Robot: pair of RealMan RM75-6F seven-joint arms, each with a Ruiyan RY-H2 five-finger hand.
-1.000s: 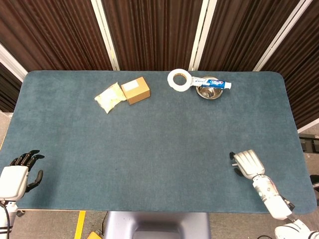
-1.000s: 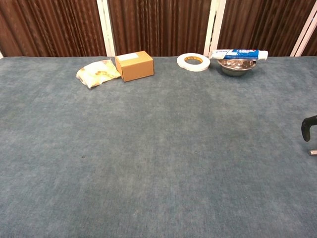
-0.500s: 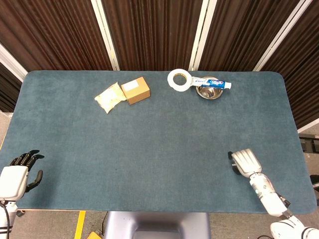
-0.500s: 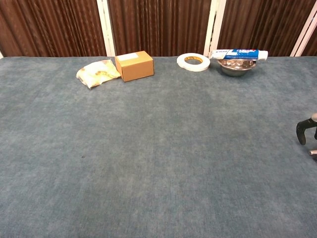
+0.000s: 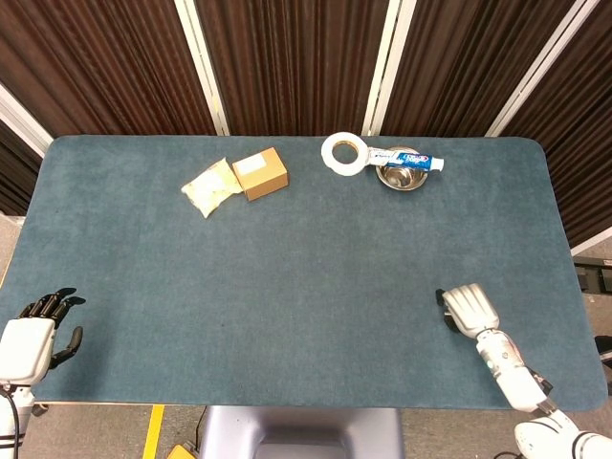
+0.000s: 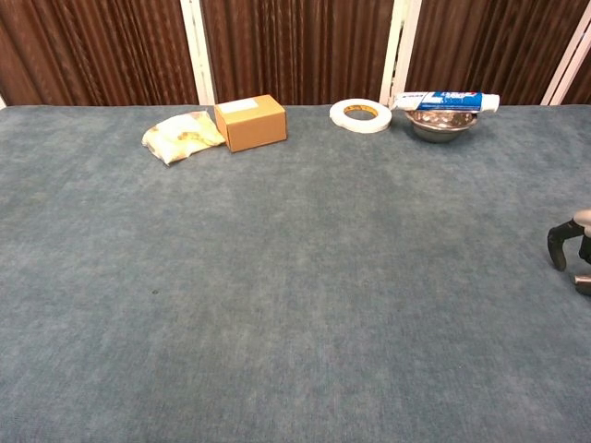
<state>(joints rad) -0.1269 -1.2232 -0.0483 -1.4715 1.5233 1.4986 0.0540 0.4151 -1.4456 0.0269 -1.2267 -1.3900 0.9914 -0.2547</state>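
My right hand (image 5: 469,310) hovers low over the blue table mat (image 5: 306,287) near the front right, back upward, fingers bent down and apart, with nothing in it. Only a dark curved fingertip of this right hand (image 6: 565,245) shows at the right edge of the chest view. My left hand (image 5: 31,337) is over the front left corner of the table, fingers spread, holding nothing. My right hand is at a small metal rod on the mat.
Along the far edge lie a yellowish packet (image 5: 210,187), a cardboard box (image 5: 260,173), a white tape roll (image 5: 344,153) and a metal bowl (image 5: 402,178) with a toothpaste tube (image 5: 409,161) across its rim. Dark curtains hang behind.
My right hand has crept a little to the left and inward over the mat. The left hand and the objects have not moved.
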